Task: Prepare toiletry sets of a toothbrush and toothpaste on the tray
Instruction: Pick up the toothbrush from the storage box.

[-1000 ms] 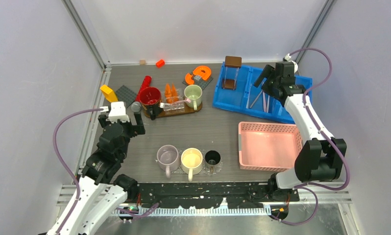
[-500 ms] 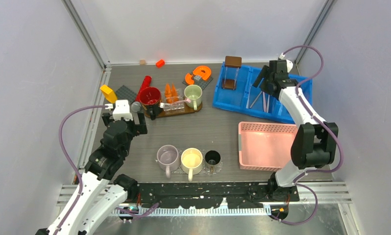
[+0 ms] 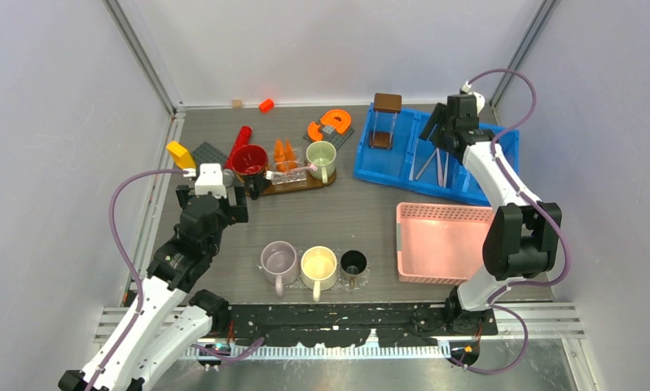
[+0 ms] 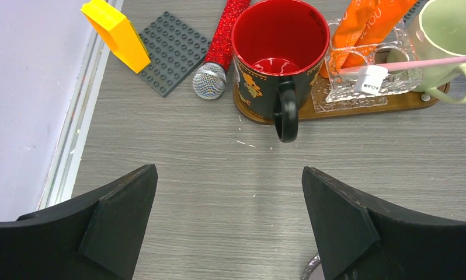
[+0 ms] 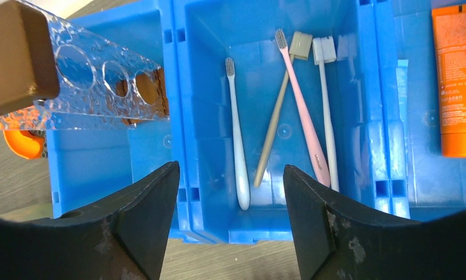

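Right wrist view shows the right gripper (image 5: 229, 169), fingers apart, above toothbrushes (image 5: 301, 111); toothpaste (image 5: 459, 81) label unreadable; left gripper (image 4: 229, 171) also spread.

Light is coming in diffuse from overhead; all three views are reading bright and even, nothing clipping. Shadows are falling short and soft under the mugs (image 3: 319, 265). Red mug (image 4: 279, 41) is catching a small glare patch on its inner floor; clear rack (image 5: 102, 79) is sparkling. Wrist views are holding sharp focus mid-frame. Overhead view is running softer, slightly grainy, walls (image 3: 53, 122) leaning outward from the wide lens.
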Motion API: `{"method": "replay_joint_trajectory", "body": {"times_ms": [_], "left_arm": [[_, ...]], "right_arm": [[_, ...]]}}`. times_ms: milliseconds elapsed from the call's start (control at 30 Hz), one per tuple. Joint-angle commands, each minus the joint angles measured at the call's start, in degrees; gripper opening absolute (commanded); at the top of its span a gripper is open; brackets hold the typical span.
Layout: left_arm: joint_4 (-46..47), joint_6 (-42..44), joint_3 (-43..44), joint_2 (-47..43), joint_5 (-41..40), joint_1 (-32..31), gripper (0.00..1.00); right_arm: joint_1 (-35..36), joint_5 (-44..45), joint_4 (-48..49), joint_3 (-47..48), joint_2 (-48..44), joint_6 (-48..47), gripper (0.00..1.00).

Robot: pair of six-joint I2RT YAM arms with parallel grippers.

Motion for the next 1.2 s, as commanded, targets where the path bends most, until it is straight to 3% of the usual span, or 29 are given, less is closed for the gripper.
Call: {"method": "replay_joint_trajectory", "body": {"times_ms": [0, 533, 1167], "left_arm": [[2.9, 0.4, -0.2, -0.9, -1.0, -0.1, 0.98], [2.9, 0.5, -0.1, 0.9, -1.0, -0.1, 0.98], [3.0, 0.8, -0.2, 1.2, -1.0, -0.1, 0.98]], "right_arm": [[0.3, 4.1, 2.7, 2.3, 0.9, -1.1, 0.72], [-2.2, 10.5, 1.7, 8.0, 17.6, -3.2, 0.58], [-4.5, 6.8, -1.3, 11.0, 26.9, -5.9, 0.41]]}}
